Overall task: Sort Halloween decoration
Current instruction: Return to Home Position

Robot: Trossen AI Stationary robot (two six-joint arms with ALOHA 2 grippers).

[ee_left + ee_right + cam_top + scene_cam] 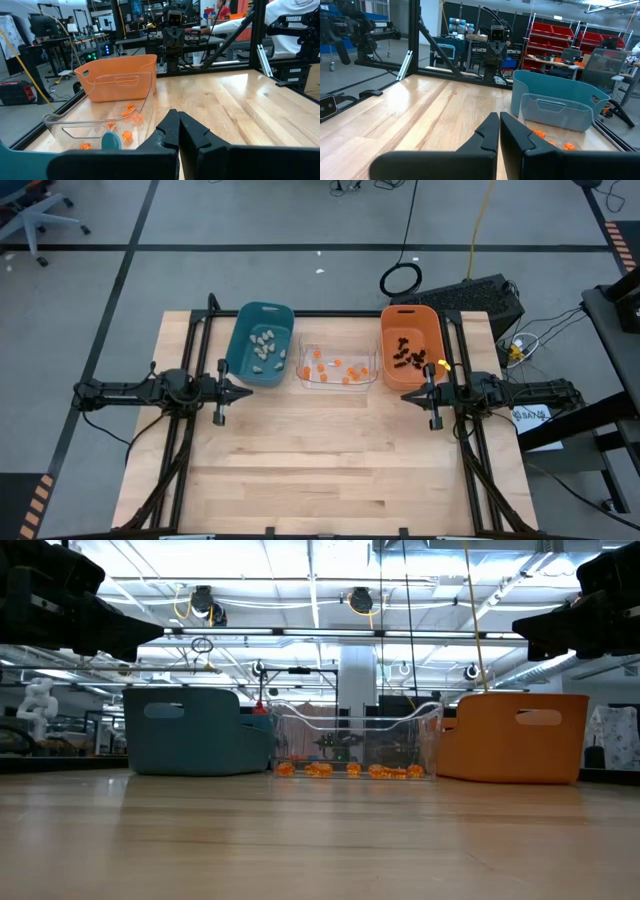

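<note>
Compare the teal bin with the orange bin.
The teal bin holds pale lumps; the orange bin holds black spidery trinkets. The teal bin stands beside the clear bin by the left gripper; the orange bin stands on its other side, by the right gripper. Both look alike in shape and size, with handle cutouts.

Wooden table (320, 470), three bins in a row near its far edge. Clear bin (338, 385), the reference, stands mid-row; teal bin (262, 315) just beside it on the left of the high view; orange bin (410, 318) just beside it on the right. Grey floor (250, 220) beyond the clear bin carries black tape lines; black cable coil (401, 279) lies beyond it, off the table; black case (480, 300) beyond and rightward, behind the orange bin; yellow cable (480, 220) farther beyond; office chair (35, 215) far beyond and leftward. Red storage bins (555, 35) on shelving, well past the teal bin's side.
</note>
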